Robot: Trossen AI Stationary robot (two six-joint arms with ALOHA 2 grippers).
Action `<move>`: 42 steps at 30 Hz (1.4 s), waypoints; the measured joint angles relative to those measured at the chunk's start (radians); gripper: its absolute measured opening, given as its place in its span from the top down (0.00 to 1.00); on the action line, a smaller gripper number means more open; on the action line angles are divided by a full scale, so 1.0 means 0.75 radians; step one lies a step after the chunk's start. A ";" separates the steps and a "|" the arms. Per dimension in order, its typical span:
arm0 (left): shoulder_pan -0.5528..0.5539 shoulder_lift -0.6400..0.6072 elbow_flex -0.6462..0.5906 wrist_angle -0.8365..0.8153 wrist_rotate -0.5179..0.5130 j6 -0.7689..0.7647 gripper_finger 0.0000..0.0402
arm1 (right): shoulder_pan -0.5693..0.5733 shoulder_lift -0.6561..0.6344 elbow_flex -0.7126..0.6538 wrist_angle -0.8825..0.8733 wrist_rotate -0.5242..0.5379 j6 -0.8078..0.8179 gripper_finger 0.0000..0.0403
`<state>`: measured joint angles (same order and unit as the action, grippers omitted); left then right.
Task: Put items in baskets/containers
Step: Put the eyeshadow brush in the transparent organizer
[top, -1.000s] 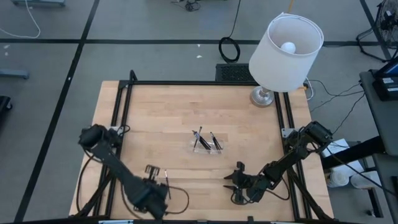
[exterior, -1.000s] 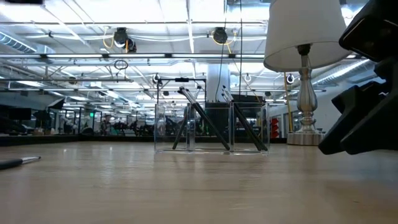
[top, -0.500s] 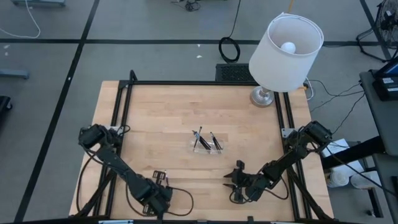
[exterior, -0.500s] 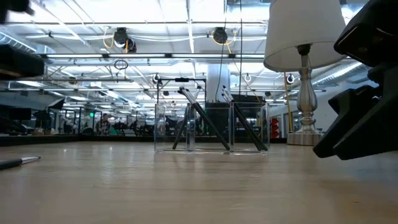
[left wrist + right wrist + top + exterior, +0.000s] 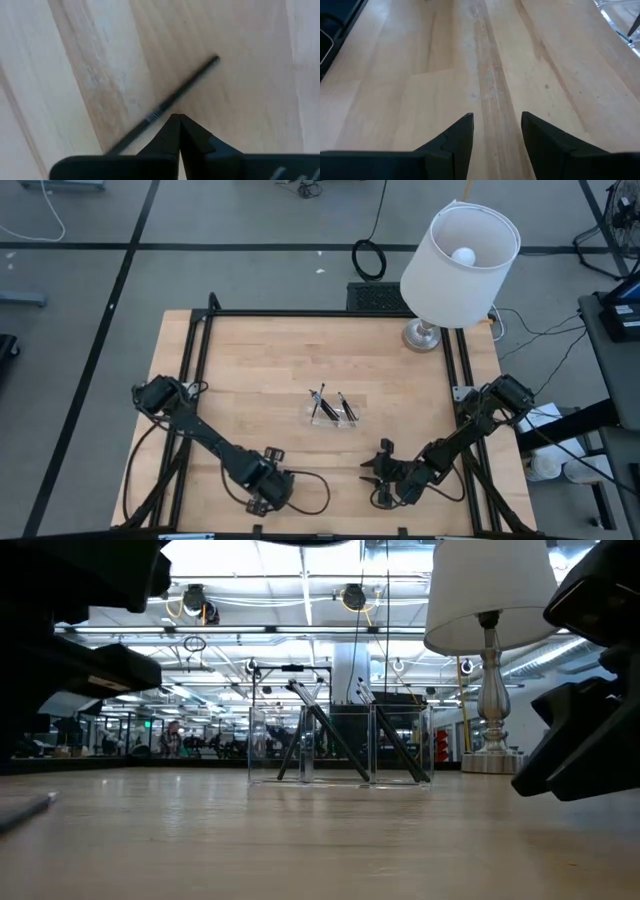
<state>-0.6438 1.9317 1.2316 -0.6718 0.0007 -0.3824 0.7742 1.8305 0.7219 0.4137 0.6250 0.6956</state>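
One thin dark stick (image 5: pixel 170 97) with a pale band lies flat on the wood near the table's front edge, left of the middle; the low view shows it in shadow (image 5: pixel 25 812). My left gripper (image 5: pixel 178 119) is shut and points down just above the stick's middle; in the high view (image 5: pixel 265 483) it covers the stick. The clear tray (image 5: pixel 333 410) stands at the table's middle, with several sticks (image 5: pixel 325 735) leaning inside it. My right gripper (image 5: pixel 496 125) waits open near the front right (image 5: pixel 383 470), nothing between its fingers.
A white-shaded lamp (image 5: pixel 460 250) stands at the far right corner on its metal foot (image 5: pixel 424 335). Black rails (image 5: pixel 195 360) run along the table's left, far and right edges. A black cable (image 5: pixel 310 495) loops on the wood beside my left gripper.
My left gripper has come down and toward the table's right edge, tipping from a slant until it points nearly straight down, and now stands over the stick. It stays shut. The stick has shifted and turned slightly and now lies in the gripper's shadow.
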 joint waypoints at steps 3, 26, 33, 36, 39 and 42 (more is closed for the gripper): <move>0.013 0.025 0.006 0.029 0.022 0.034 0.99 | 0.000 0.000 0.000 0.000 0.000 0.003 0.61; 0.104 0.061 0.398 -0.298 -0.489 0.684 0.98 | 0.004 0.000 0.000 0.006 -0.001 0.034 0.62; 0.273 0.059 0.297 -0.328 -0.510 0.760 0.93 | 0.013 0.000 -0.001 0.037 -0.004 0.062 0.62; 0.324 0.060 0.201 -0.289 -0.500 0.763 0.98 | 0.017 0.000 0.000 0.042 -0.057 0.059 0.62; 0.344 0.060 0.144 -0.232 -0.502 0.818 0.98 | 0.018 0.000 -0.001 0.041 -0.066 0.060 0.62; 0.360 0.060 0.108 -0.114 -0.515 0.894 0.96 | 0.009 0.000 0.000 0.041 -0.064 0.044 0.62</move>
<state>-0.3735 1.9766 1.3129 -0.7575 -0.3854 0.2880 0.7807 1.8305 0.7217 0.4447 0.5772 0.7289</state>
